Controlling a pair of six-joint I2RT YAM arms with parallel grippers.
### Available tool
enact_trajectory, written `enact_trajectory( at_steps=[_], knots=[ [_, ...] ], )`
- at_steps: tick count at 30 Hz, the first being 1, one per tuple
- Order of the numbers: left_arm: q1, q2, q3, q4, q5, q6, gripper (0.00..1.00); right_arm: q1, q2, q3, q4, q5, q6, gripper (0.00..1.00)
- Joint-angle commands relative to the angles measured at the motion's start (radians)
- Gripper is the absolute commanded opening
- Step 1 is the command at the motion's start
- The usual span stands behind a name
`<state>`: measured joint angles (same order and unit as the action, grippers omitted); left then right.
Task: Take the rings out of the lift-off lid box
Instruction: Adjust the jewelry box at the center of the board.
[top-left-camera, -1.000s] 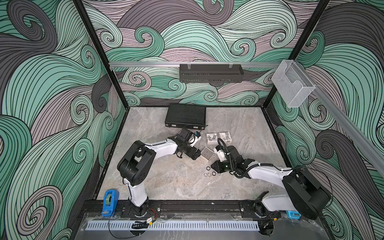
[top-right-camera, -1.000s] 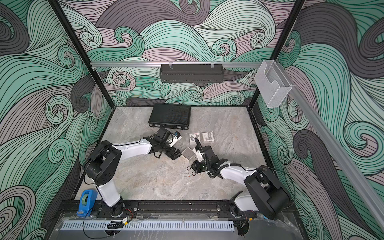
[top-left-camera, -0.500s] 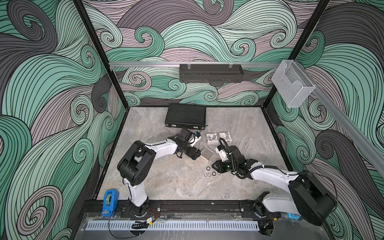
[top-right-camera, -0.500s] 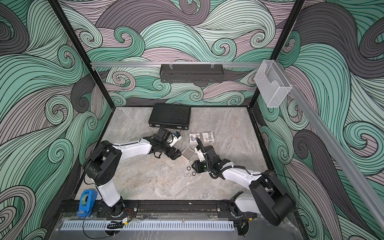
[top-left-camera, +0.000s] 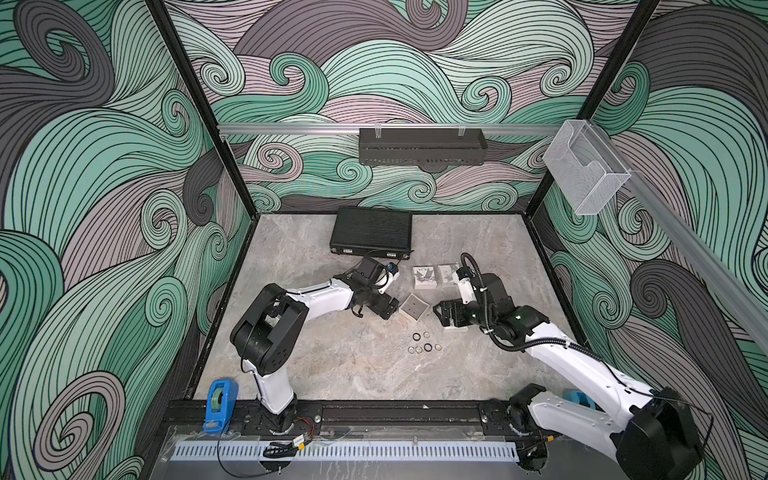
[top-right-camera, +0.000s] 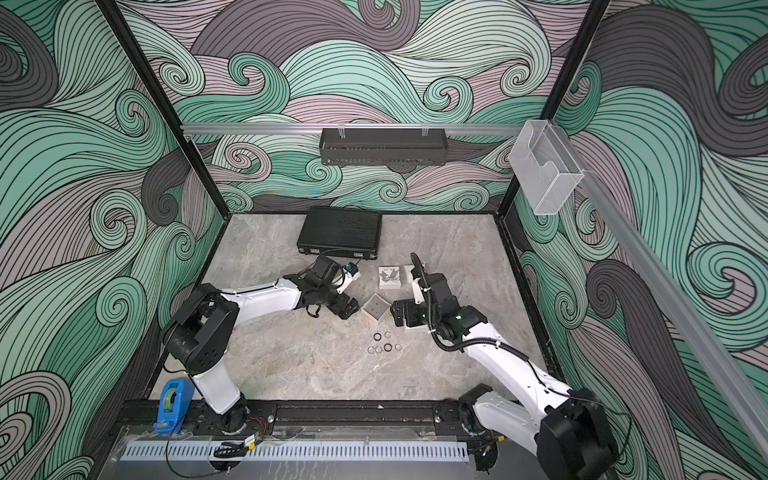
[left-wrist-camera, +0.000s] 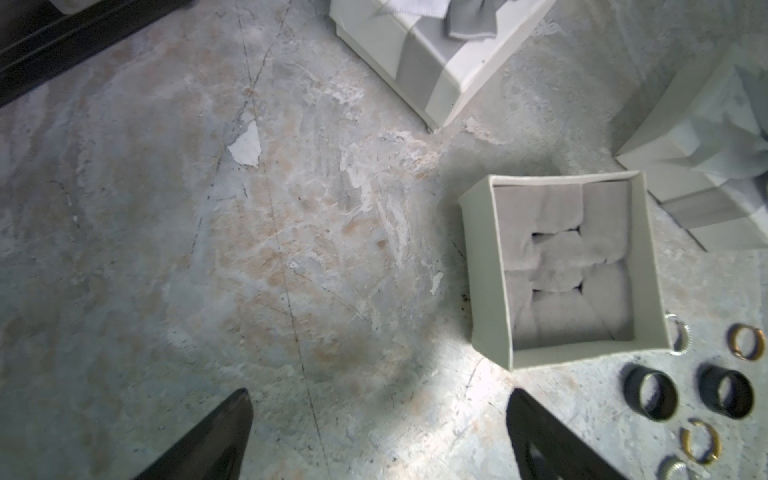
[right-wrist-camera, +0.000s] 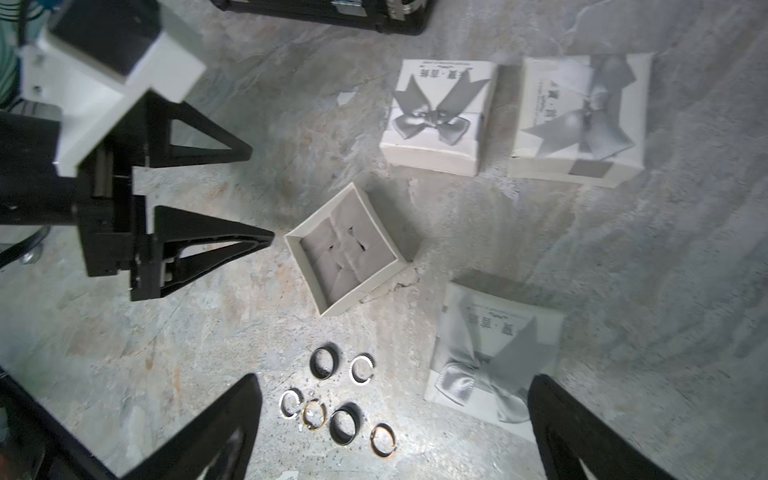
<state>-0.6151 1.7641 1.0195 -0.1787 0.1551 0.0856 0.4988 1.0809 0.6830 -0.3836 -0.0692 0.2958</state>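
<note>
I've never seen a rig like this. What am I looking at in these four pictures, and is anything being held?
Two white robot arms stand at a marble-look table, each ending in a two-fingered gripper. Two pictures look down on the whole scene from above. The other two come from cameras on the arms' wrists. On the table lie an open white box with an empty grey insert, six rings beside it, two closed bow-printed boxes, a third bow-printed piece that is probably the lid, and a black case at the back. The left gripper and right gripper are both open and hold nothing.
</note>
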Motion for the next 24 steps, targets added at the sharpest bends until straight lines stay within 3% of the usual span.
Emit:
enact_trajectory(
  at_steps=[1,14,24],
  knots=[
    [0.009,0.053,0.045,-0.008,-0.023,0.009,0.96,-0.022,0.039,0.012,-0.113,0.098,0.008,0.99],
    [0.007,0.125,0.112,-0.026,0.026,0.028,0.96,-0.03,0.141,0.011,-0.077,0.096,0.016,1.0],
    [-0.061,0.127,0.11,-0.039,0.029,-0.002,0.96,-0.029,0.174,0.025,-0.063,0.089,0.021,0.99]
  ],
)
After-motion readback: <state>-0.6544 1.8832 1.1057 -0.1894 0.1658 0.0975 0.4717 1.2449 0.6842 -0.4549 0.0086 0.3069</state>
